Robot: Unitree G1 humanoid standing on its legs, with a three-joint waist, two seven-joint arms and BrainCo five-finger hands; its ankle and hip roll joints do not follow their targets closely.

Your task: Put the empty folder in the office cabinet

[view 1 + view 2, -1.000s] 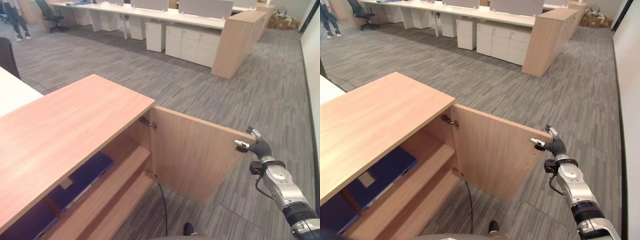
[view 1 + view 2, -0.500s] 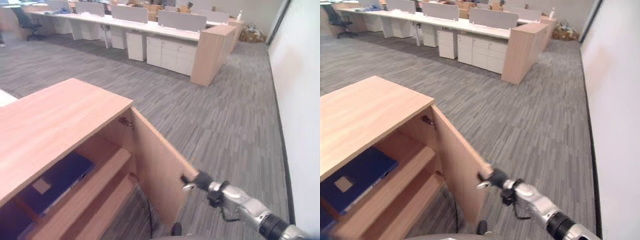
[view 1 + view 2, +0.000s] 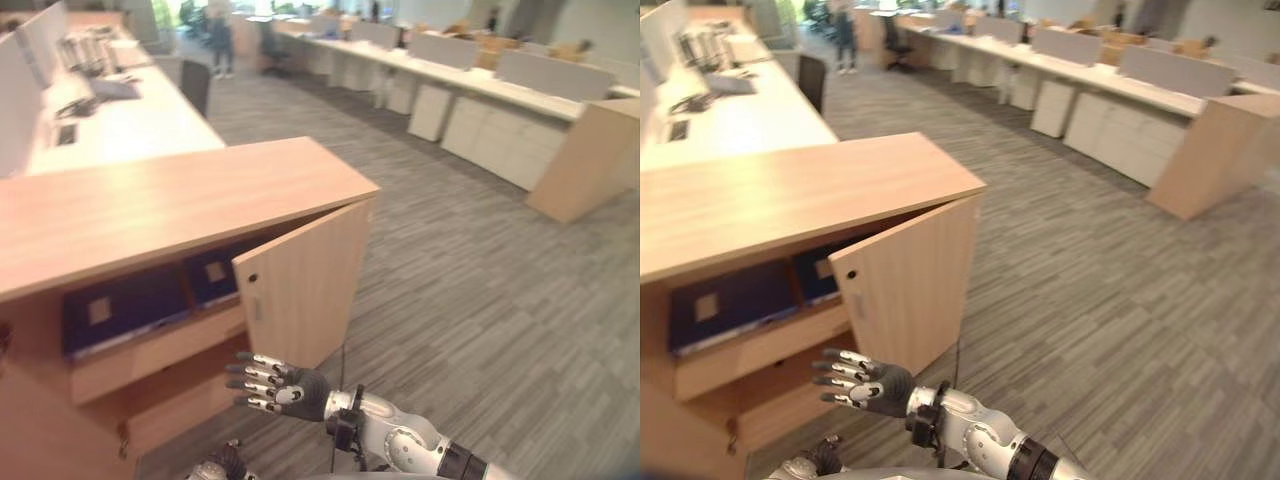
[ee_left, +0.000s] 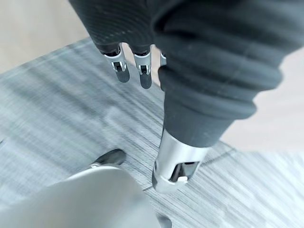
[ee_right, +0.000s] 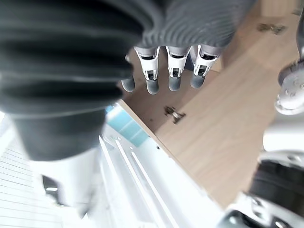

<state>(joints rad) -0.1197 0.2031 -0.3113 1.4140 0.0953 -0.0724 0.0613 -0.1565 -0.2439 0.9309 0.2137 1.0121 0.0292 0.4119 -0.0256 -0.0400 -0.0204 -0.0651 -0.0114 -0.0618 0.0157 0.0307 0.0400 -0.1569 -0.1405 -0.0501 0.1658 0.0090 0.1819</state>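
Lying flat on the cabinet [image 3: 170,200] shelf: dark blue folder [image 3: 120,305], pale label. Reaching near the half-open door [image 3: 305,280], right hand [image 3: 290,388], fingers [image 3: 252,372] spread, holding nothing.

You've got the cabinet door [image 3: 305,285] swung partway across the opening, so only the left part of the upper shelf is reachable. Two dark blue folders [image 3: 125,307] already sit there. Your right hand [image 3: 275,386] hangs in free air below the door's near edge, with open carpet [image 3: 480,320] right.

No readable text, blank pale labels on blue folders [image 3: 125,305]
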